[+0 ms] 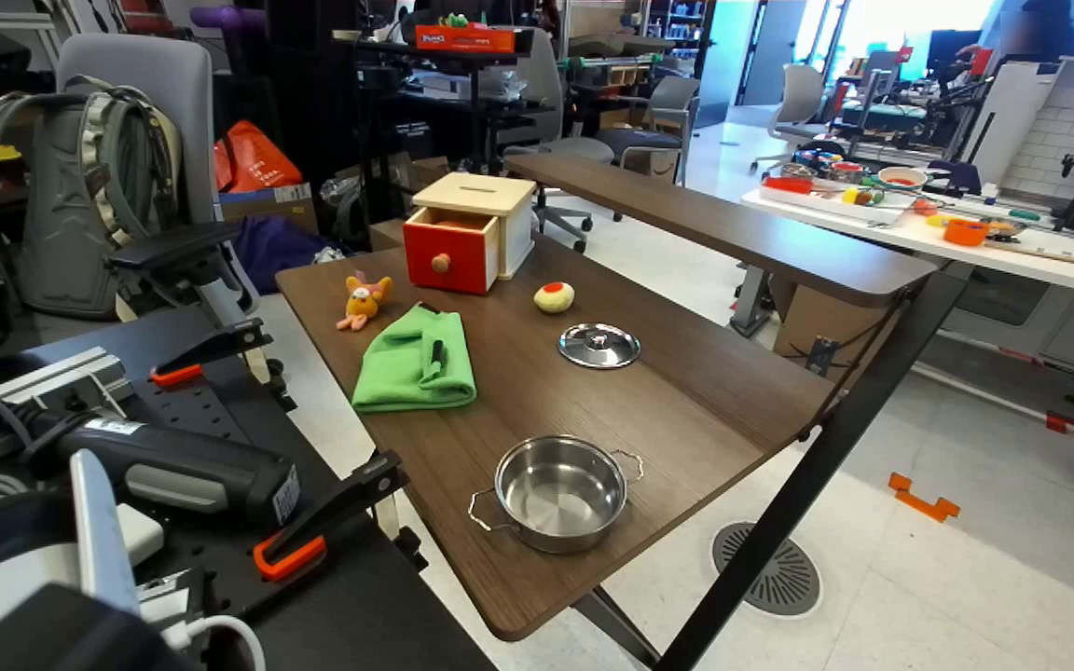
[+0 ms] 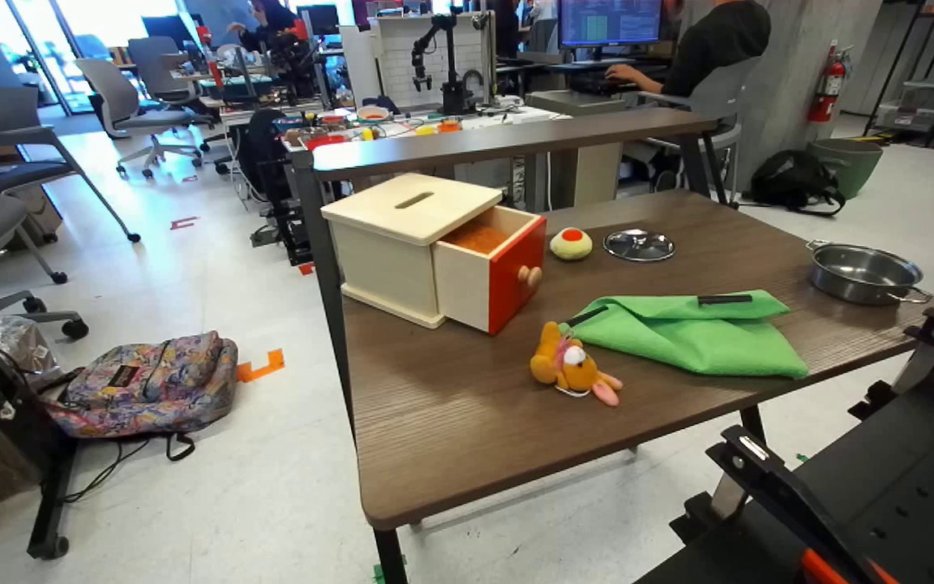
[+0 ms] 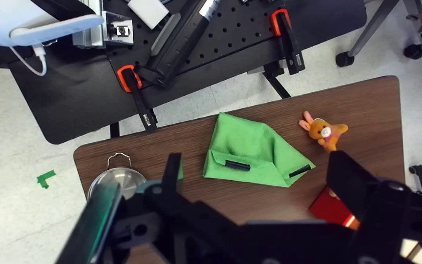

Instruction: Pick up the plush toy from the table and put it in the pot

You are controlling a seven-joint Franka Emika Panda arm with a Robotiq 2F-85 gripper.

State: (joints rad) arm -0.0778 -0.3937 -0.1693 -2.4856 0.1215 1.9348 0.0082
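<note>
We see a folded green cloth (image 3: 247, 137) between the tips of the gripper (image 3: 255, 160) in the wrist view, two dark strips (image 3: 237, 165) on it. Partly hidden by the gripper, at that view's right, we find the red drawer front (image 3: 327, 208) of a wooden box (image 2: 394, 259), its drawer open. Beyond the gripper, toward the view's top, we make out a black bench (image 3: 70, 102), two black-and-orange clamps (image 3: 290, 47) at its edge. Well apart from the gripper, on the left, we notice green tape (image 3: 44, 179) on the floor (image 3: 9, 146).
</note>
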